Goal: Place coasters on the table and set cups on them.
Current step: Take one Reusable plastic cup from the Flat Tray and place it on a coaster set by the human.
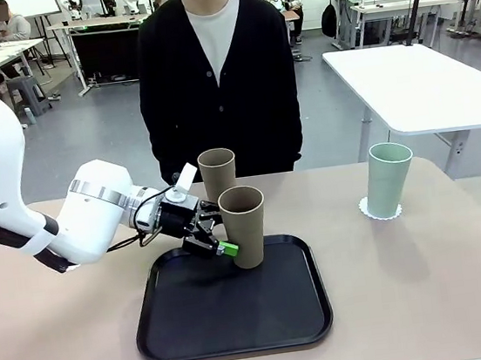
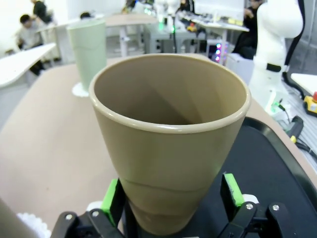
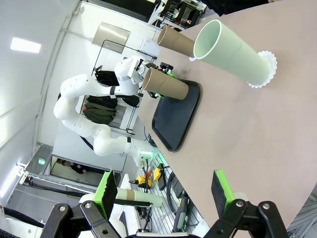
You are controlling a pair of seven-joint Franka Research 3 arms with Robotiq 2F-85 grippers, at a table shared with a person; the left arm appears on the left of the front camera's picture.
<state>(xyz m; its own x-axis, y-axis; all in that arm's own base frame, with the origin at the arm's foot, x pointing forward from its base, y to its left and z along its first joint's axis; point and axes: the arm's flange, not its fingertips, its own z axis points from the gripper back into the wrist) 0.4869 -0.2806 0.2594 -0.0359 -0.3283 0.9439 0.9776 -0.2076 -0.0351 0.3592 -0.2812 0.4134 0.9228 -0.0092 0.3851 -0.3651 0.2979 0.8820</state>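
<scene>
The left hand [image 1: 216,238] reaches in low from the robot's left, over the back left corner of the black tray [image 1: 236,334], with its 2 fingers spread wide on either side of the lower part of a tan-brown cup [image 1: 244,225]. That cup stands upright on the tray near its back edge. In the left wrist view the same cup [image 2: 171,144] sits between the green pads [image 2: 110,201], its base close to the palm, and a narrow gap shows only between the right pad and the cup wall, so the hand brackets the cup without pinching it. A second tan-brown cup [image 1: 218,175] stands upright on the beige-pink tabletop [image 1: 429,288] just behind the tray, a little to the robot's left of the first cup and just beyond the left wrist; whether a coaster lies under it cannot be told. The pale mint green cup [image 1: 386,180] stands well apart on the robot's right, upright on a white scalloped coaster [image 1: 369,211] whose lacy edge shows around its base. In the right wrist view the right hand [image 3: 166,191] hangs away from the tabletop with its fingers spread and nothing between them; the mint cup [image 3: 231,49] and its coaster [image 3: 266,69] lie far ahead of it.
</scene>
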